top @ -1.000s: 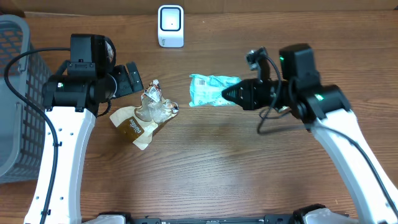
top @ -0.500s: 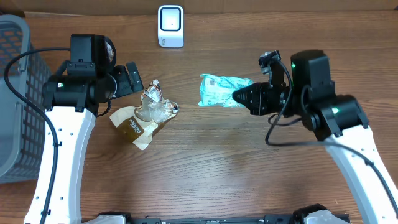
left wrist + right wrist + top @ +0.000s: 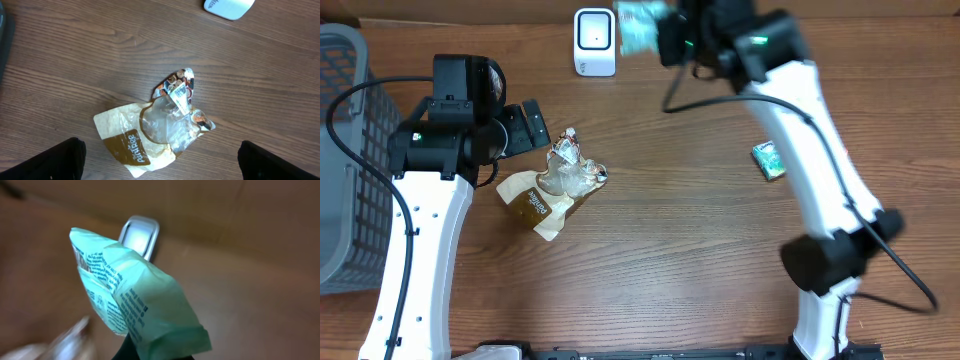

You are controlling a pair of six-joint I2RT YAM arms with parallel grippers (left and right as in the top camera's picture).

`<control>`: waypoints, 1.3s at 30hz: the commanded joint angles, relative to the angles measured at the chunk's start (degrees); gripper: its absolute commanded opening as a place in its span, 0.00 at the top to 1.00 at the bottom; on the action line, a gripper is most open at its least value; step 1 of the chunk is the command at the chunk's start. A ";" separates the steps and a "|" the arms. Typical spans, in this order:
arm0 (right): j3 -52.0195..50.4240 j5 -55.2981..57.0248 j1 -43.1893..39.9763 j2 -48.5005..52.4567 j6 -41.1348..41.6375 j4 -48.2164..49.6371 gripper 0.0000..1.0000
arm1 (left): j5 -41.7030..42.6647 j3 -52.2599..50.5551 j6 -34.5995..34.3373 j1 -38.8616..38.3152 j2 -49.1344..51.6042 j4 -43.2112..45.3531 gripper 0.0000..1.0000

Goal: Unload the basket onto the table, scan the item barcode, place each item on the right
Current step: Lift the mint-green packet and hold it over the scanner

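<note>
Holding the pale green packet [image 3: 638,24] in a tight pinch, the right hand [image 3: 665,38] is up above the far edge of the worktop [image 3: 670,260], just to the right of the white scanner [image 3: 594,41]. The packet sticks out from this hand toward the scanner, and its left end is almost at the scanner's right side. From the right wrist camera the packet [image 3: 135,305] fills the middle of the picture, with the clenched hand dark under its lower end, and the scanner [image 3: 140,237] stands behind it. This picture is blurred. Small print is visible on the packet's side, but I cannot tell if a barcode is facing the scanner. The left hand [image 3: 527,127] is released, spread wide and grasping nothing, to the left of the scanner and nearer to the robot. In the left wrist camera its two fingers [image 3: 55,160] show only at the bottom corners, well apart. A brown and white pouch [image 3: 125,145] lies flat on the wood between them. A clear crumpled wrapper [image 3: 172,117] is on top of the pouch. A corner of the scanner [image 3: 227,6] shows at the top edge. A small green pack [image 3: 768,160] lies on the worktop well to the right of the scanner. A grey basket [image 3: 340,150] stands far to the left of the scanner.
</note>
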 commanded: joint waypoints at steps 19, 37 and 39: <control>1.99 15.08 5.53 26.97 -69.81 50.12 0.96 | -0.37 0.87 1.29 0.26 -0.13 0.00 0.00; 1.99 19.19 5.86 29.51 -75.78 58.80 0.96 | -0.37 0.87 1.29 0.26 -0.13 0.00 0.01; 1.99 19.21 5.84 29.51 -76.85 58.88 0.96 | -0.37 0.87 1.29 0.26 -0.13 0.00 0.01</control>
